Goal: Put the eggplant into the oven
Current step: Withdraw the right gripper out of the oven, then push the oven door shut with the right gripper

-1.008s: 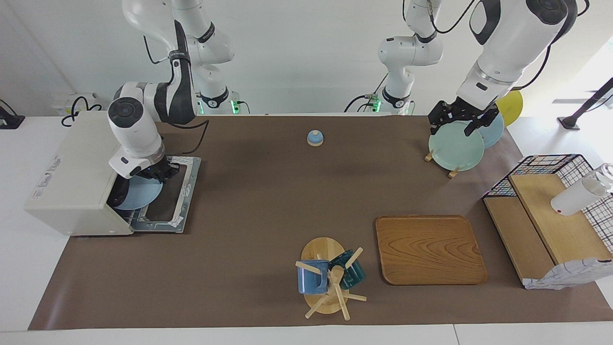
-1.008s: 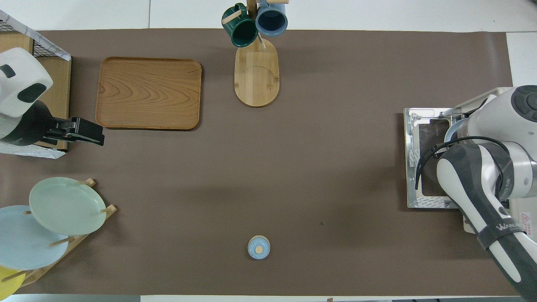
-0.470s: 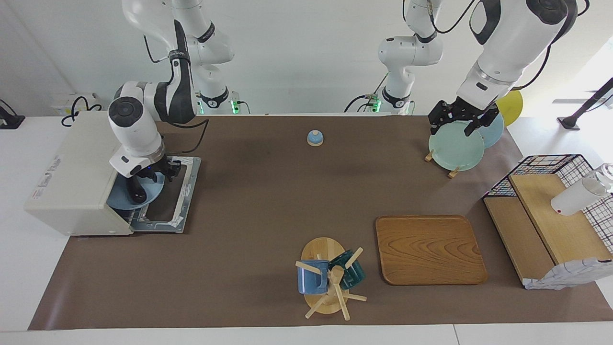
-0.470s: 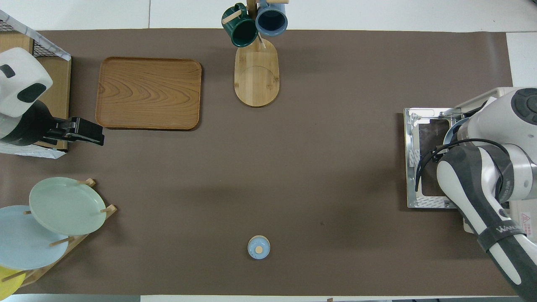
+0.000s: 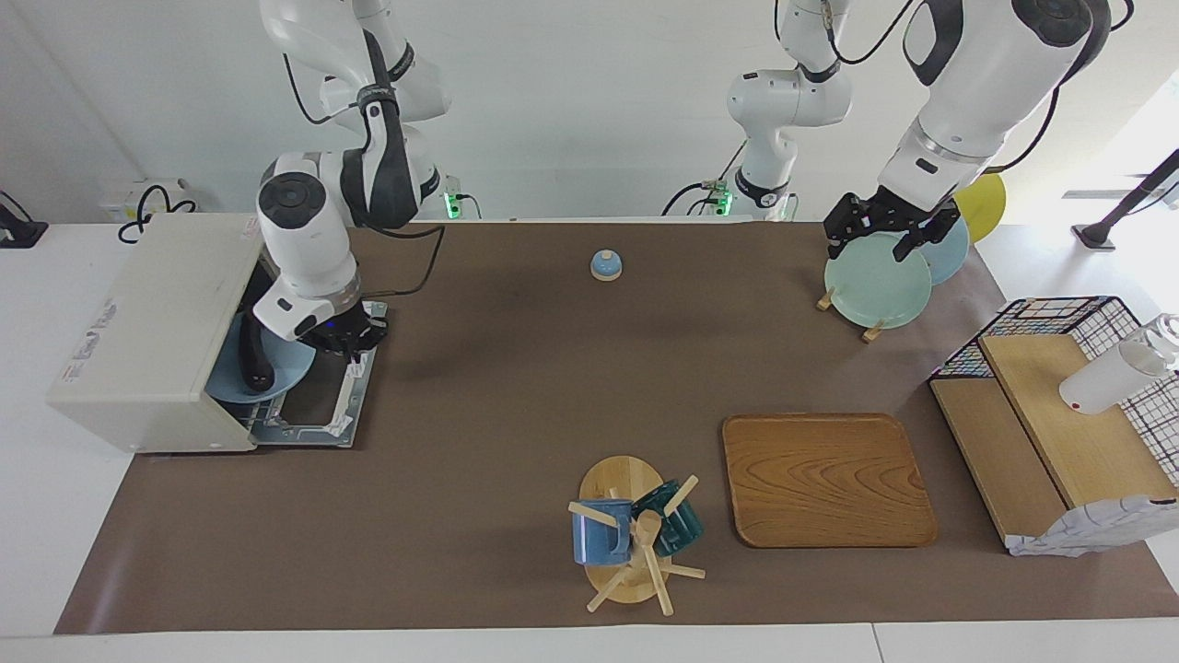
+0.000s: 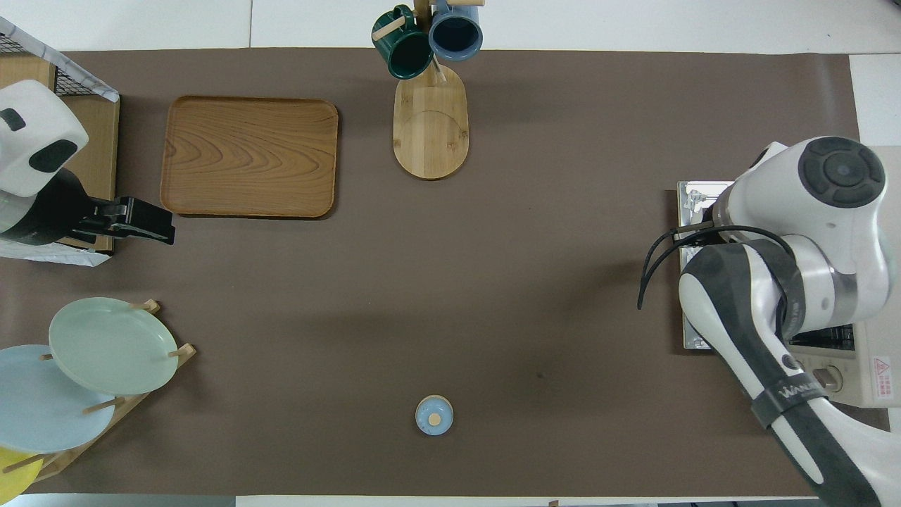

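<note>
The cream-white oven (image 5: 138,322) stands at the right arm's end of the table, its door (image 5: 322,398) folded down flat. The dark eggplant (image 5: 250,354) lies on a light-blue plate (image 5: 287,370) in the oven's mouth. My right gripper (image 5: 348,339) is nearly closed and empty over the door, apart from the eggplant. In the overhead view the right arm (image 6: 788,282) hides the eggplant, the plate and most of the oven (image 6: 869,362). My left gripper (image 5: 880,232) waits above the plate rack; it also shows in the overhead view (image 6: 158,229).
A small blue bell (image 5: 606,265) sits near the robots at mid-table. A mug tree (image 5: 631,539) and a wooden tray (image 5: 824,479) lie farther out. A rack of plates (image 5: 877,281) and a wire shelf (image 5: 1059,405) stand at the left arm's end.
My right gripper pulled back out of the oven's mouth and rose over the door, leaving the eggplant on the blue plate inside. The left arm has not moved.
</note>
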Tool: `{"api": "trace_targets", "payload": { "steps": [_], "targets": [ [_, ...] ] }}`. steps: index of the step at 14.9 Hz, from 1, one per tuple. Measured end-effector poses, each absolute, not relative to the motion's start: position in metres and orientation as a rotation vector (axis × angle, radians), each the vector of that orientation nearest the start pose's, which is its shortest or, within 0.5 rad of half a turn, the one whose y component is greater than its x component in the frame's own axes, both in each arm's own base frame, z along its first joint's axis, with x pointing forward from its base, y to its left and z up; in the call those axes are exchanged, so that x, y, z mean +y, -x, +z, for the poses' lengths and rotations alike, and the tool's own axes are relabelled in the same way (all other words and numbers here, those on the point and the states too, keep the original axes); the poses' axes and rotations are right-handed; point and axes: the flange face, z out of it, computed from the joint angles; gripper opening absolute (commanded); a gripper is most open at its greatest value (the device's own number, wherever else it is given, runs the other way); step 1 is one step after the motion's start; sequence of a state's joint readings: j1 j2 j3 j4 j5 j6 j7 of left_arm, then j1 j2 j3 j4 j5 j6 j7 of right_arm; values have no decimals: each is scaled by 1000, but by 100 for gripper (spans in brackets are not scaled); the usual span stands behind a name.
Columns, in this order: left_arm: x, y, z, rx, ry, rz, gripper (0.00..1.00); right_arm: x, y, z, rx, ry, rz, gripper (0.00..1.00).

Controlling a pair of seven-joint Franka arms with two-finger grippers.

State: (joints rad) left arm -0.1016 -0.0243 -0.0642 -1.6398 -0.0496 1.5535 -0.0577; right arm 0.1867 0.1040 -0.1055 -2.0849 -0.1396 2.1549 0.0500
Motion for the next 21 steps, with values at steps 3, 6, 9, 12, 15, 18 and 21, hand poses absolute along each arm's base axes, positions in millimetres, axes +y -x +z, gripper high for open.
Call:
{"api": "trace_targets", "payload": {
  "steps": [3,6,9,12,15,18,21],
  "targets": [
    [-95,-535,604,170,3176,107,100,43,-554,322,-101,3268,72,0],
    [-94,-535,604,167,3176,107,100,41,-552,301,-44,3272,124,0],
    [-91,-536,604,158,3177,106,100,41,-551,298,-32,3273,132,0],
    [-90,-536,604,154,3177,106,100,42,-549,295,-57,3286,145,0],
    [-90,-536,604,154,3177,106,100,43,-548,294,-149,3338,151,0],
    [-90,-536,604,154,3177,106,100,51,-547,294,-251,3379,162,0],
    [-90,-536,604,154,3177,106,100,56,-554,314,-282,3409,258,0]
  ]
}}
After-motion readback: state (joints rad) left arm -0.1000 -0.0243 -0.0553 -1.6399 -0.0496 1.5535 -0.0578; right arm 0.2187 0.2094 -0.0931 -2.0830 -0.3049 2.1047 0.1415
